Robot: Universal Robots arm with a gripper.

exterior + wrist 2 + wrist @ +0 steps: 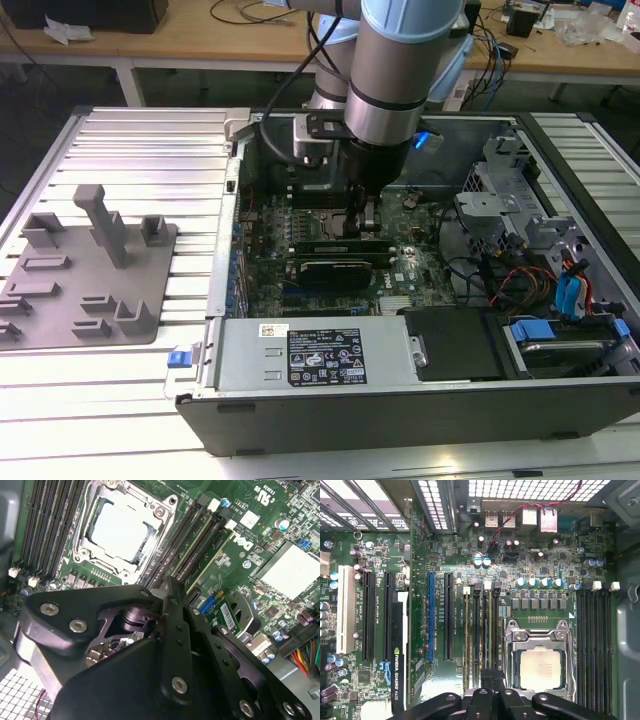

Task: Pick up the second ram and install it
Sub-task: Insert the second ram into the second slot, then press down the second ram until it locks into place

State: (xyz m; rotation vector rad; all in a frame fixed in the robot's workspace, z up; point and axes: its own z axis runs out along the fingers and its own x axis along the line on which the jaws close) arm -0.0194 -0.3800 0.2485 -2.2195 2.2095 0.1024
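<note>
Green memory stick [489, 630] stands in a motherboard [535, 555] slot just beside the processor socket [539, 662]; black gripper [493, 676] sits directly over it, fingers closed, grip uncertain.

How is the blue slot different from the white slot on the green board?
The blue slot is thin; the white slot looks wider. The blue slot sits nearer the square silver chip; the white slot lies beyond the black card. Both are long, straight and parallel.
</note>
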